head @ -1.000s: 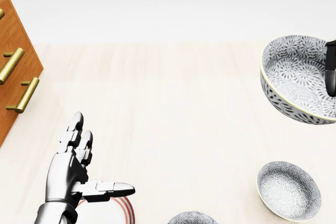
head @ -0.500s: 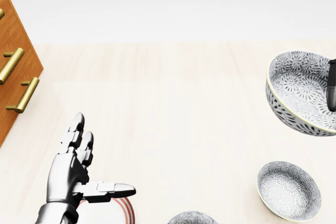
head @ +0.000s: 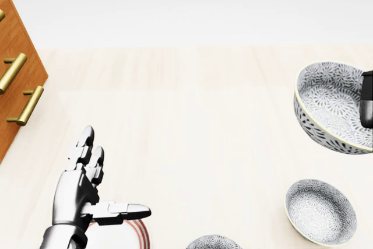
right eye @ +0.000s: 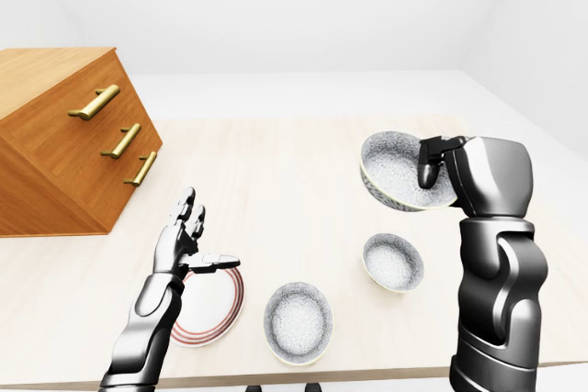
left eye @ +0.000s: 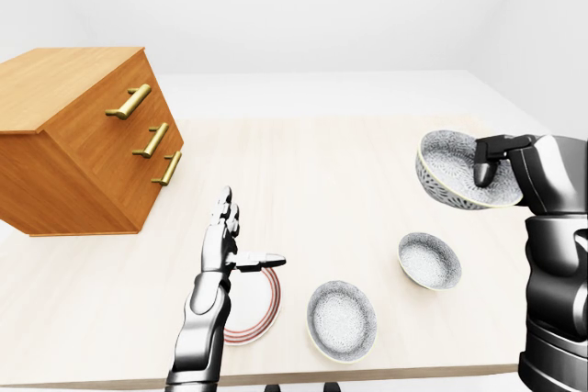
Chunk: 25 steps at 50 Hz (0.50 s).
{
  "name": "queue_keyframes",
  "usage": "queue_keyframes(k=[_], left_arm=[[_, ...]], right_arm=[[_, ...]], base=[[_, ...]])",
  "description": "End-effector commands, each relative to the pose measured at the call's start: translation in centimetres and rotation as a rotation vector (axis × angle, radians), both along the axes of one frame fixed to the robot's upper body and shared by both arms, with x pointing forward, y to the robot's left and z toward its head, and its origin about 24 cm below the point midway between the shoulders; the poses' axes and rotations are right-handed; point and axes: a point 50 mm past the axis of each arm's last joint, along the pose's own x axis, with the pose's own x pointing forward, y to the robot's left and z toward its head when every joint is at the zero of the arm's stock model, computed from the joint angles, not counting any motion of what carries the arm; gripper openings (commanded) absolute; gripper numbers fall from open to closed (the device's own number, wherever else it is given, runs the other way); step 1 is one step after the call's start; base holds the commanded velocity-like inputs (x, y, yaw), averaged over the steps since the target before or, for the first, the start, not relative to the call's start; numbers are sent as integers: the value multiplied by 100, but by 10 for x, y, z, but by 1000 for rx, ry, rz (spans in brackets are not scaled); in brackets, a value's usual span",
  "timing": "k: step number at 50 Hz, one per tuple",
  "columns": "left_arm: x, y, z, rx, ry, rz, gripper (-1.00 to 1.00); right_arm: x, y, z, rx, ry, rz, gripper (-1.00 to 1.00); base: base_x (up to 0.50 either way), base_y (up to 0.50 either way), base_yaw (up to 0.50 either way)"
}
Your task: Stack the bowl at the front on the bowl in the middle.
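A patterned grey-white bowl (right eye: 388,172) hangs tilted in the air at the right, above the table. My right hand (right eye: 430,168) is shut on its rim, with a finger inside it and the rest behind its wall. Below it a second, matching bowl (right eye: 392,262) stands on the table. A third bowl (right eye: 298,320) lies lower and further left, close to the table's near edge. My left hand (left eye: 246,234) is open, fingers spread, over the table at lower left and holding nothing.
A white plate with red rings (right eye: 217,308) lies under my left hand. A wooden chest of drawers (left eye: 84,140) with brass handles stands tilted at the left. The pale wooden table (left eye: 312,172) ends just below the lowest bowl.
The held bowl has come down and slightly right in the head view, closer to the bowl under it. My left hand has stayed where it was.
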Motion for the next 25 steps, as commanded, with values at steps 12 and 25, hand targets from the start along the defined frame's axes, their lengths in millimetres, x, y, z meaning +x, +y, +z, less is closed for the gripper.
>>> queue_keyframes(k=[12, 25], left_arm=[[0, -1, -2, 4, 10, -1, 100], [0, -1, -3, 6, 15, -3, 100]], right_arm=[[-4, -12, -17, 216, -36, 58, -100], [-8, -19, -32, 252, -7, 12, -100]], base=[[0, 0, 0], [0, 0, 0]])
